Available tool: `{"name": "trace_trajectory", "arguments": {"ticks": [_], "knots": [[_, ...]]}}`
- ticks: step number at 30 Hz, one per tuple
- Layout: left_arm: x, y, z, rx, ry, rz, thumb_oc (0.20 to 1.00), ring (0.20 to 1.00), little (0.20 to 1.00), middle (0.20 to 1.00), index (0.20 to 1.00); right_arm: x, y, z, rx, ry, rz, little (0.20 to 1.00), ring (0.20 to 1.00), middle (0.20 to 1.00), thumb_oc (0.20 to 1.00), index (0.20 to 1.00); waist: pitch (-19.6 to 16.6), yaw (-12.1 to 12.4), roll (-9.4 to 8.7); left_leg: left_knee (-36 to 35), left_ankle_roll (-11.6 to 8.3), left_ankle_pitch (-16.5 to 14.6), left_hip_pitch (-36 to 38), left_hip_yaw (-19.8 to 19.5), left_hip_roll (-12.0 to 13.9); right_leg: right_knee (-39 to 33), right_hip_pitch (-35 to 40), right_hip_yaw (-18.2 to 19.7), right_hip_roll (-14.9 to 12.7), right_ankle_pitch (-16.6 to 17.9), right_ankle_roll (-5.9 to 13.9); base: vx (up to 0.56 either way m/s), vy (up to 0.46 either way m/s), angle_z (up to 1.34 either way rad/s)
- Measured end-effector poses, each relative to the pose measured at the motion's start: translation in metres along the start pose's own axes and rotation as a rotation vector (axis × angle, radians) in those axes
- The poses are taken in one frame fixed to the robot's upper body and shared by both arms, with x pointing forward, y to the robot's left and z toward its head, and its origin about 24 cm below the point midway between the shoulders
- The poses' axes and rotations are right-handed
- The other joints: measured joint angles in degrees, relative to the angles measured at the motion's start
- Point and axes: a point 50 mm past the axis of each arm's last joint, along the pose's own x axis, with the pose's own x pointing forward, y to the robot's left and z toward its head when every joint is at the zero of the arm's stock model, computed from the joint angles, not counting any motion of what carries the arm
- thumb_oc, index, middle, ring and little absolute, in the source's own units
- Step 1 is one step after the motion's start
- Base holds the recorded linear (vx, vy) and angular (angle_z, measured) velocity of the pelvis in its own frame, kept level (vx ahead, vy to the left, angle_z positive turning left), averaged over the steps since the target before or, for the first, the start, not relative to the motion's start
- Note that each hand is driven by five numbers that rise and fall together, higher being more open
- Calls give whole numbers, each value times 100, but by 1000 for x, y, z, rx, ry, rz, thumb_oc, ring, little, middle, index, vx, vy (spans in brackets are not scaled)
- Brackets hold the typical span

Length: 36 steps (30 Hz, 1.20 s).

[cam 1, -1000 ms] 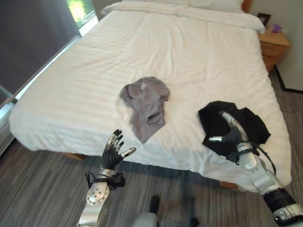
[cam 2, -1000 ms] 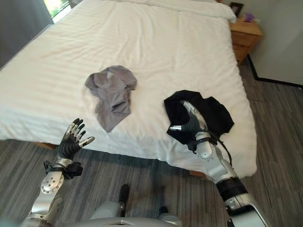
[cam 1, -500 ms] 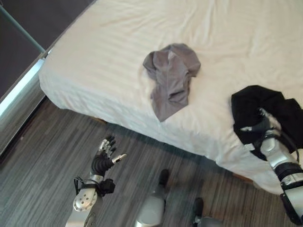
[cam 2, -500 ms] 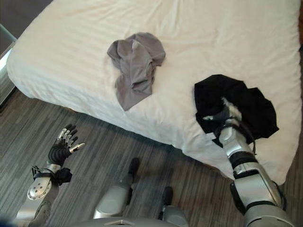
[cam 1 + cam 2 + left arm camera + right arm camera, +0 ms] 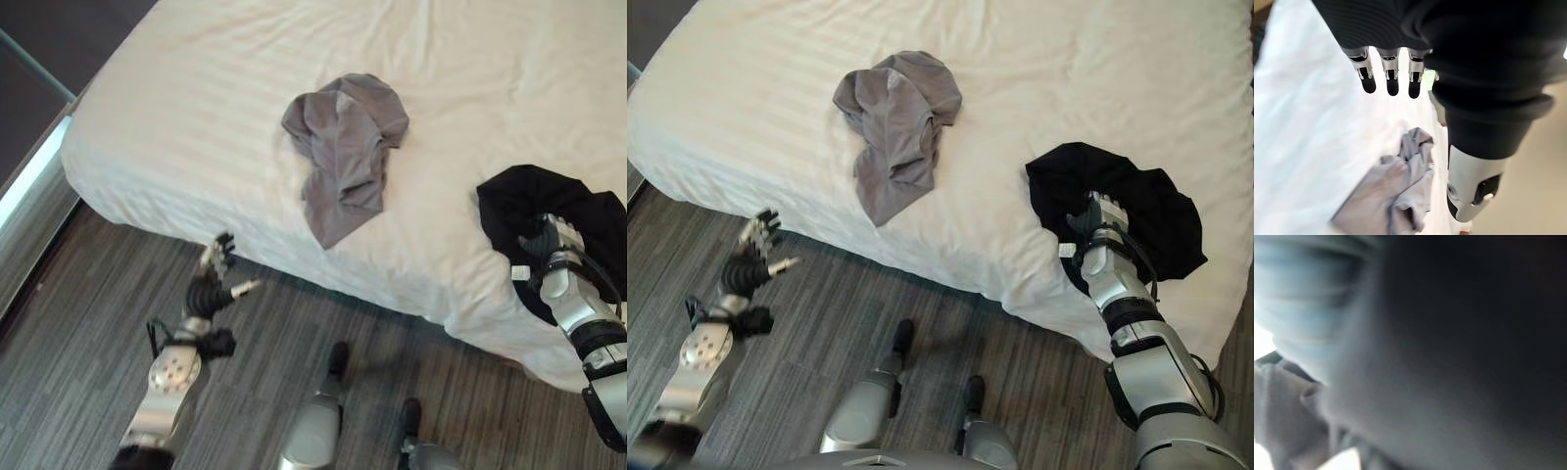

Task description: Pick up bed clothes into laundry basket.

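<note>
Since half a second ago the left hand (image 5: 214, 277) has dropped slightly and shifted over the floor, still just short of the bed's near edge, while the right hand (image 5: 545, 245) has come down onto the black garment (image 5: 578, 220) and is closing on it.

Left eye view: the bed (image 5: 196, 127) is covered in a smooth white sheet with faint woven stripes and soft creases. A grey garment (image 5: 343, 152), thin matte knit crumpled into a lumpy heap with a tail pointing toward the near edge, lies mid-bed. The black garment is a dark rumpled mound at the bed's near right corner, spilling slightly over the edge. The left hand's fingers are spread apart and straight, holding nothing. Beside the bed, the floor (image 5: 88, 313) is grey streaky wood-look planking.

Right eye view: same layout. The right hand's fingers are buried in the black cloth, closing on it.

Left wrist view: dark ribbed cover, then silver fingers (image 5: 1392, 73) with dark tips hanging straight over the white sheet, and the grey garment (image 5: 1396, 196) bunched in soft folds beyond them.

Right wrist view: mostly dark blur, with a bit of grey fabric (image 5: 1278, 416) off to one side.

No readable labels or writing on either garment or the bedding.
</note>
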Motion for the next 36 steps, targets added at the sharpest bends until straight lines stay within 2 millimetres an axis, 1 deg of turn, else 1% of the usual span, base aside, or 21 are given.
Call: {"name": "trace_trajectory", "arguments": {"ticks": [1, 2, 5, 6, 7, 8, 10, 12, 14, 16, 17, 20, 21, 23, 24, 25, 27, 28, 30, 31, 36], "knots": [[12, 6, 14, 12, -58, 28, 1000, 1000, 1000, 1000, 1000, 1, -7, 3, 11, -20, -11, 200, 200, 200, 200, 200, 21, -106, -67, 0, -9, -7, 31, 44, 16, -1, 3, 51, -8, 9, -2, 76, 53, -19], [27, 22, 39, 62, -150, 73, 1000, 1000, 1000, 1000, 1000, 2, -35, 9, 2, -92, -59, 200, 200, 200, 200, 200, 25, -211, -95, 3, -15, -15, 36, 109, 21, 0, -10, 68, -16, 19, 0, 69, 71, -27], [42, 46, 72, 179, -257, 139, 1000, 1000, 1000, 1000, 1000, -3, -93, 17, -2, -196, -203, 200, 200, 200, 200, 200, 42, -346, -172, -1, -22, -43, 185, 288, 26, 0, 55, 217, -49, 53, 32, 68, 69, -32], [18, 72, 105, 271, -364, 180, 1000, 1000, 1000, 1000, 1000, -19, -137, 20, -29, -275, -302, 200, 200, 200, 200, 200, 71, -414, -265, -1, -29, -135, 266, 405, 38, -1, 69, 272, -70, 53, 33, 58, 45, -44], [4, 82, 119, 299, -432, 218, 1000, 1000, 1000, 1000, 1000, -25, -152, 18, -66, -289, -337, 200, 200, 200, 200, 200, 67, -491, -286, -2, -5, -157, 341, 446, 32, -1, 127, 280, -89, 53, 33, 126, 86, -30], [-9, 92, 118, 311, -442, 274, 1000, 1000, 1000, 1000, 1000, -32, -177, 9, -117, -262, -390, 200, 200, 200, 200, 200, 22, -629, -316, 2, 9, -218, 578, 453, 28, 0, 329, 241, -101, 71, 57, 87, 104, -12], [-11, 92, 101, 364, -360, 258, 1000, 1000, 1000, 1000, 1000, -39, -194, 9, -165, -281, -420, 200, 200, 200, 200, 200, -122, -592, -310, -2, 0, -335, 718, 595, 77, 1, 403, 285, -93, 68, 79, 78, 106, -30], [-2, 92, 72, 462, -202, 202, 1000, 1000, 1000, 1000, 1000, -40, -211, 21, -200, -332, -457, 200, 200, 200, 200, 200, -242, -621, -399, 1, -47, -397, 772, 782, 116, 1, 318, 399, -85, 65, 84, 55, 131, -59], [7, 95, 41, 528, -55, 177, 1000, 1000, 1000, 1000, 1000, -41, -215, 26, -199, -360, -468, 200, 200, 200, 200, 200, -302, -756, -450, -1, -41, -397, 830, 954, 131, 4, 303, 497, -109, 79, 74, 69, 159, -47], [6, 101, 9, 624, 111, 152, 1000, 1000, 1000, 1000, 1000, -42, -212, 25, -195, -363, -458, 200, 200, 200, 200, 200, -424, -1025, -523, -1, -12, -435, 896, 1124, 117, 3, 249, 615, -150, 84, 76, 63, 112, -43], [-2, 116, -15, 699, 271, 169, 1000, 1000, 1000, 1000, 1000, -43, -207, 20, -189, -352, -443, 200, 200, 200, 200, 200, -571, -1198, -551, -3, 17, -465, 915, 1252, 115, 2, 221, 710, -179, 95, 89, 76, 115, -49], [-8, 128, -42, 826, 442, 158, 1000, 1000, 1000, 1000, 1000, -52, -206, 3, -143, -297, -457, 200, 200, 200, 200, 200, -639, -1458, -556, -10, 50, -524, 1105, 1454, 116, 0, 297, 691, -206, 145, 107, 58, 98, -36], [-13, 132, -52, 912, 515, 142, 1000, 1000, 1000, 1000, 1000, -59, -204, -1, -148, -295, -453, 200, 200, 200, 200, 200, -742, -1658, -518, -36, 38, -552, 1117, 1533, 111, 0, 272, 721, -218, 145, 107, 31, 57, -37], [-14, 136, -53, 980, 529, 160, 1000, 1000, 1000, 1000, 1000, -64, -199, -10, -159, -277, -428, 200, 200, 200, 200, 200, -834, -1734, -483, -38, 21, -593, 1142, 1664, 129, 2, 221, 862, -218, 160, 120, 19, 45, -38], [-14, 135, -53, 1003, 524, 157, 1000, 1000, 1000, 1000, 1000, -66, -195, -14, -169, -266, -413, 200, 200, 200, 200, 200, -844, -1851, -477, -38, 7, -604, 1185, 1720, 144, 3, 193, 918, -203, 189, 155, 17, 41, -44], [-14, 137, -52, 1041, 522, 163, 1000, 1000, 1000, 1000, 1000, -70, -184, -24, -162, -233, -378, 200, 200, 200, 200, 200, -933, -1916, -467, -40, -5, -618, 1191, 1841, 186, 5, 154, 960, -187, 202, 159, 10, 25, -47], [-12, 138, -52, 1071, 523, 169, 1000, 1000, 1000, 1000, 1000, -75, -174, -34, -176, -199, -345, 200, 200, 200, 200, 200, -957, -1960, -466, -40, -25, -663, 1222, 2005, 227, 5, 69, 1072, -151, 263, 151, -3, 27, -52], [-12, 138, -52, 1086, 526, 175, 1000, 1000, 1000, 1000, 1000, -79, -166, -43, -195, -171, -320, 200, 200, 200, 200, 200, -974, -2069, -464, -43, -26, -664, 1235, 2107, 251, 22, 5, 1148, -128, 305, 170, -18, 27, -49], [-11, 143, -51, 1125, 541, 183, 1000, 1000, 1000, 1000, 1000, -82, -156, -52, -210, -133, -293, 200, 200, 200, 200, 200, -995, -2019, -483, -43, -33, -676, 1258, 2251, 305, 17, -23, 1173, -103, 334, 174, -24, 14, -42], [-11, 145, -52, 1158, 557, 187, 1000, 1000, 1000, 1000, 1000, -86, -151, -62, -237, -94, -261, 200, 200, 200, 200, 200, -1001, -2108, -489, -43, -45, -684, 1263, 2312, 316, 15, -80, 1207, -94, 344, 166, -31, 32, -27], [-16, 158, -63, 1232, 708, 189, 1000, 1000, 1000, 1000, 1000, -99, -140, -90, -297, 14, -180, 200, 200, 200, 200, 200, -1003, -2298, -533, -42, -61, -694, 1087, 2348, 319, 50, -306, 1235, -87, 370, 162, -103, 14, -9]]}}
